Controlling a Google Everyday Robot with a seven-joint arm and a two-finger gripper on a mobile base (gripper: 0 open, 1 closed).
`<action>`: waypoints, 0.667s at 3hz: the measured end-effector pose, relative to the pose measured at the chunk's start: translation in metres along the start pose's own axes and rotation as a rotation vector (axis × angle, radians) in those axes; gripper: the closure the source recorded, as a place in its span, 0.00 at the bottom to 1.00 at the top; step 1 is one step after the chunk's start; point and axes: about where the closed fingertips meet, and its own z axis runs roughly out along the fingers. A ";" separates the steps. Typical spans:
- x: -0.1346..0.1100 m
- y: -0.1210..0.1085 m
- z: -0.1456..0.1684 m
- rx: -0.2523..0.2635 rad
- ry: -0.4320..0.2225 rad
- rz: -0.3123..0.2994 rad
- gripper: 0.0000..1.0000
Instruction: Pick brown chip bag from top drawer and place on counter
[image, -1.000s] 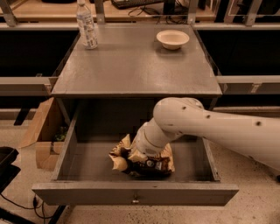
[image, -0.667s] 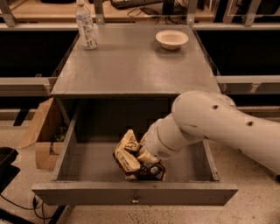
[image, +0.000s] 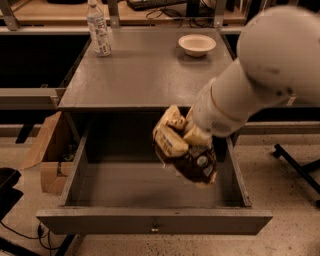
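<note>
Crinkled dark brown chip bag (image: 194, 165), judged light, soft and slippery, is gripped at its upper edge by the end effector (image: 192, 136) above the grey metal drawer (image: 150, 221).

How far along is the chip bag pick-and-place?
Done: the chip bag is gripped and lifted off the drawer floor. In hand: the tool holds it in the air over the open drawer. Left: carry it up and set it on the counter.

Chip bag (image: 186, 159) in jaws above drawer (image: 100, 221)
</note>
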 end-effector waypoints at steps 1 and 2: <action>0.001 -0.050 -0.021 -0.012 0.090 -0.025 1.00; 0.004 -0.103 -0.027 -0.035 0.206 -0.026 1.00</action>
